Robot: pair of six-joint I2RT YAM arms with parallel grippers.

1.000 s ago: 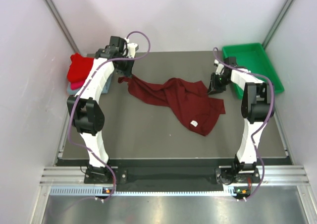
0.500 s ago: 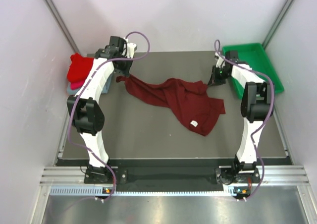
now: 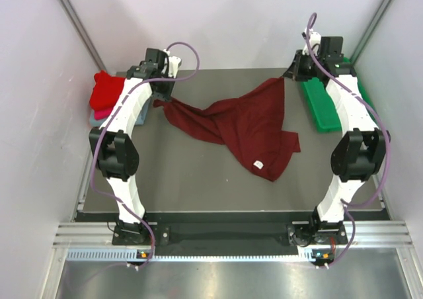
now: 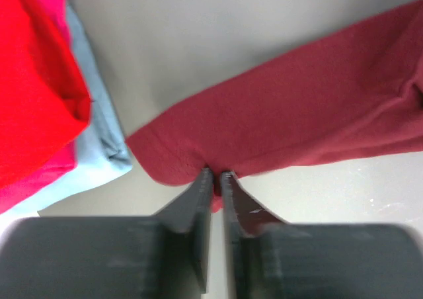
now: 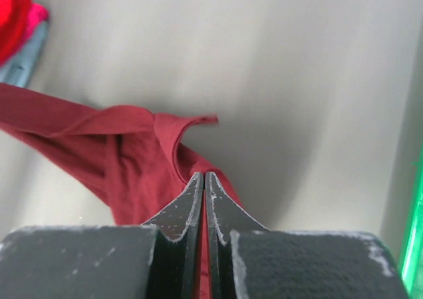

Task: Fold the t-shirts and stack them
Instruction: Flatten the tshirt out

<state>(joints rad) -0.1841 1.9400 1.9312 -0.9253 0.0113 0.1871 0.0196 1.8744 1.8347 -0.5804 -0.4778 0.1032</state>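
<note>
The dark maroon t-shirt (image 3: 244, 124) lies crumpled and stretched across the middle of the grey table (image 3: 198, 180). My left gripper (image 3: 160, 99) is shut on its left corner, well above the table beside the folded stack. In the left wrist view the cloth (image 4: 297, 107) is pinched between the fingertips of that gripper (image 4: 216, 173). My right gripper (image 3: 285, 78) is shut on the shirt's far right corner and holds it raised at the back right. In the right wrist view cloth (image 5: 132, 160) hangs from the shut jaws of the right gripper (image 5: 204, 174).
A stack of folded t-shirts sits at the far left: bright red (image 3: 106, 90) on top, then pink (image 4: 26, 180) and grey-blue (image 4: 99, 127). A green tray (image 3: 320, 107) stands at the back right, partly behind the right arm. White walls close in both sides.
The right gripper has shut on the shirt's right corner and lifted it up and back toward the far right. The cloth is now drawn out between both grippers. The left arm has hardly moved.
</note>
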